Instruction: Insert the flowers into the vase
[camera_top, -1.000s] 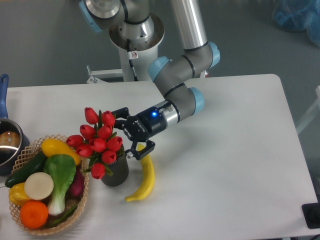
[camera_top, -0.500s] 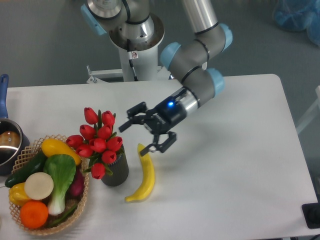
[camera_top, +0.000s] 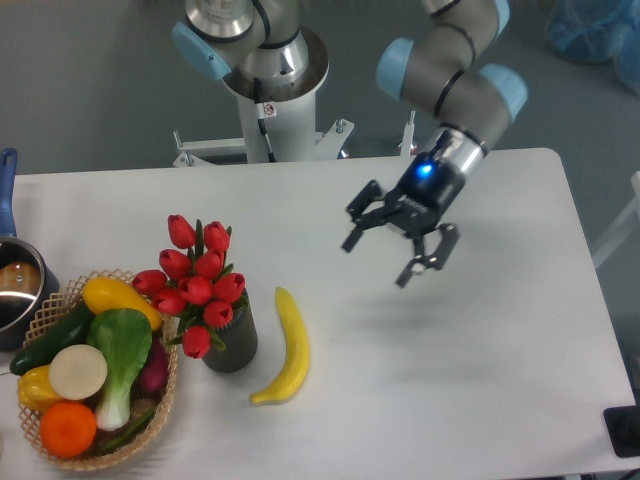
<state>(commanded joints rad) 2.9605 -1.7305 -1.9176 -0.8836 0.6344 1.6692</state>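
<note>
Although the arm hangs over the middle of the white table (camera_top: 480, 380), the task's things sit well to its left. The gripper (camera_top: 396, 252) is spread wide with nothing between its two fingers, held above the bare tabletop and well apart from everything else. A blue light glows on its wrist.

The flowers (camera_top: 200, 285), a bunch of red tulip buds with green leaves, stand in the vase (camera_top: 234, 345), a dark grey cylinder near the front left of the table. The buds spread wider than the vase and lean toward the left, hanging partly over the rim of a woven basket (camera_top: 170, 385) just beside it. The basket holds produce: a yellow pepper, a green cucumber, a leafy green-and-white vegetable and an orange. A banana (camera_top: 289, 346) lies on the table just right of the vase, very near it or perhaps touching. At the far left edge a steel pot (camera_top: 15, 290) with a blue handle shows in part.

Judged from this, the insertion looks done. The remaining risk is the bunch itself: it is top-heavy and tilted, so its weight could tip the small vase toward the basket. How deep the stems sit cannot be seen; if shallow, the bunch could slide out.
</note>
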